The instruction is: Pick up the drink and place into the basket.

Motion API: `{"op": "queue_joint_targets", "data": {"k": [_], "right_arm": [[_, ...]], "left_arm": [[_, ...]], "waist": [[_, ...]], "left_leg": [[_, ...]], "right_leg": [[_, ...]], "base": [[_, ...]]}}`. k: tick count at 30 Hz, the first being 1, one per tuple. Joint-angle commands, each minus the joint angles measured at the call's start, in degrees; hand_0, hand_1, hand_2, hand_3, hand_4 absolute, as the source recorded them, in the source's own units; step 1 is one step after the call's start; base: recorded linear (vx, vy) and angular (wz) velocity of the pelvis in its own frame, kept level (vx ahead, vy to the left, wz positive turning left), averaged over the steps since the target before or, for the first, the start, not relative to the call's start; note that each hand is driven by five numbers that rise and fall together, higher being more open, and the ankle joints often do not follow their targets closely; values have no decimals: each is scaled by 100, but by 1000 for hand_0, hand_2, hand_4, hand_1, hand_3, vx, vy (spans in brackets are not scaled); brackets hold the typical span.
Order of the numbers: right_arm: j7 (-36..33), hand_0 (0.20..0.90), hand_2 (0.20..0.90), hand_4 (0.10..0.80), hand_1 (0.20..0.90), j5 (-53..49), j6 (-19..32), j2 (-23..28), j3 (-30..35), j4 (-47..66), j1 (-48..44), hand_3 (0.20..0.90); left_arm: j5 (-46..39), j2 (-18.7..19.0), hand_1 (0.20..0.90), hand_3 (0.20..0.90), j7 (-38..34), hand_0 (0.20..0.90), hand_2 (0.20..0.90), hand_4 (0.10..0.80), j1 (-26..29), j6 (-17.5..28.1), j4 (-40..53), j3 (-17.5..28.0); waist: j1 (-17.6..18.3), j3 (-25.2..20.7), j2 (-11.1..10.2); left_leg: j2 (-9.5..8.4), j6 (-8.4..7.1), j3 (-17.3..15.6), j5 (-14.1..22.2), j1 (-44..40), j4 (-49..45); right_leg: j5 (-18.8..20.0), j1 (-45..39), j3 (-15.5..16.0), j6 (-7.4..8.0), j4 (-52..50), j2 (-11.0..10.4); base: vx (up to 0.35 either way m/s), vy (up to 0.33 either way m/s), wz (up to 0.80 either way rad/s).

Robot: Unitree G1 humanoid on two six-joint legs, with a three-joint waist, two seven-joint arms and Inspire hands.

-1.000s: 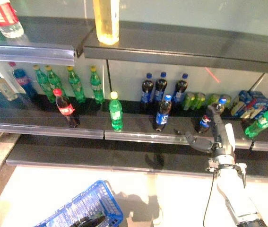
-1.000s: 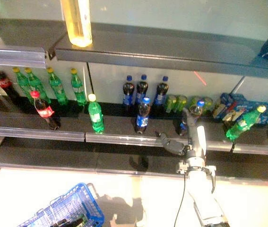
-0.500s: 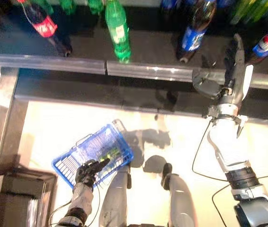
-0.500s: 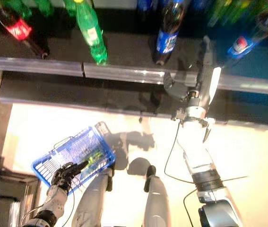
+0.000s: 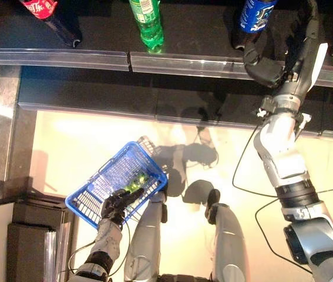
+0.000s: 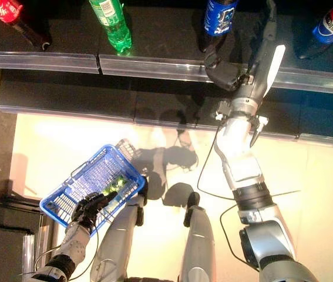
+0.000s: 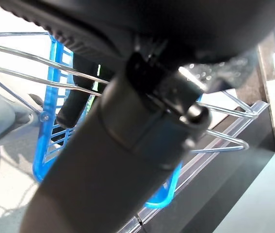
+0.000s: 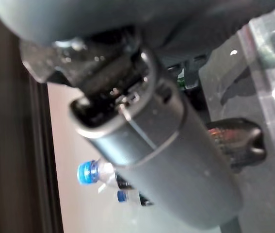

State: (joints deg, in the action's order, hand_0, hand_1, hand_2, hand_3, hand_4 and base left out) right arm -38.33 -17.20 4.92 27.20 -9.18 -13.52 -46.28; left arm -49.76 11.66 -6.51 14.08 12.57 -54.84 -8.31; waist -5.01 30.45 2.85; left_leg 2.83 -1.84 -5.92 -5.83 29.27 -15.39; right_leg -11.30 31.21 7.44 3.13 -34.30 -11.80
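A dark drink bottle with a blue label (image 5: 253, 12) stands on the dark shelf near its front rail. My right hand (image 5: 292, 70) is raised to the shelf just right of that bottle, fingers (image 6: 267, 29) straight and thumb spread toward the bottle's base, holding nothing. My left hand (image 5: 116, 205) is shut on the thin wire handles (image 7: 30, 73) of the blue basket (image 5: 104, 185), which hangs low at the left. Something green (image 5: 134, 183) lies in the basket.
A green bottle (image 5: 145, 20) and a red-labelled cola bottle (image 5: 51, 17) stand further left on the shelf; another blue-labelled bottle (image 6: 330, 23) lies to the right. A clear rail (image 5: 54, 57) runs along the shelf front. A dark box (image 5: 34, 235) stands at lower left.
The camera has tilted down, so the shelf has slid up the picture and the floor shows. My right hand stays open beside the blue-labelled bottle. The basket still hangs from my left hand.
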Motion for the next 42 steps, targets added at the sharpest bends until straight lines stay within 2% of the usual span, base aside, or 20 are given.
{"op": "queue_joint_targets", "data": {"k": [1,8,15,19,27,36,41,42], "right_arm": [[-368,900,900,800,900,-62,454,428,181,319,-987,900],[-388,900,900,800,900,-558,295,684,-63,-226,-1831,900],[-282,900,900,800,900,-910,60,778,-286,-635,-2301,900],[-261,900,900,800,900,-1118,132,805,-460,-1191,-2591,900],[-384,900,900,800,900,-1377,77,887,-572,-1548,-2848,900],[-765,900,900,800,900,-1533,65,1142,-792,-2075,-3314,900],[-747,900,900,800,900,-2021,124,1318,-908,-2407,-3551,900],[-748,738,738,611,738,-2160,159,1338,-937,-2464,-3599,711]], "left_arm": [[-9,5,300,200,100,300,300,100,-340,164,319,-324],[-91,107,300,200,126,300,300,100,-366,91,421,-453],[-129,153,300,200,107,300,300,100,-382,68,548,-557],[-152,221,300,200,111,300,300,100,-336,47,562,-577],[-169,316,300,200,147,300,300,100,-407,49,621,-619],[-302,465,300,200,203,300,300,100,-440,53,769,-669],[-307,534,300,200,222,300,300,100,-512,82,825,-657],[-312,549,300,200,239,300,300,100,-522,87,840,-653]], "waist": [[-77,-129,152],[-238,-66,227],[-355,-65,240],[-439,-65,258],[-511,-65,261],[-575,-65,261],[-621,-65,245],[-629,-65,248]], "left_leg": [[35,-77,402,271,-20,-346],[-56,-41,477,238,47,-284],[-113,-12,515,209,142,-240],[-151,18,551,215,224,-258],[-178,52,605,209,376,-254],[-188,67,611,208,503,-273],[-201,68,624,233,570,-320],[-205,67,629,231,584,-320]], "right_leg": [[897,-13,91,10,634,-118],[937,14,154,3,730,-139],[956,45,216,-6,793,-150],[963,88,262,-4,795,-175],[998,207,278,7,829,-143],[1030,287,310,26,868,-137],[1013,320,339,17,851,-145],[1017,333,342,17,852,-147]], "base": [[0,0,0],[26,0,0],[37,5,2],[37,4,4],[23,-10,6],[0,0,0],[0,0,0],[0,0,0]]}}
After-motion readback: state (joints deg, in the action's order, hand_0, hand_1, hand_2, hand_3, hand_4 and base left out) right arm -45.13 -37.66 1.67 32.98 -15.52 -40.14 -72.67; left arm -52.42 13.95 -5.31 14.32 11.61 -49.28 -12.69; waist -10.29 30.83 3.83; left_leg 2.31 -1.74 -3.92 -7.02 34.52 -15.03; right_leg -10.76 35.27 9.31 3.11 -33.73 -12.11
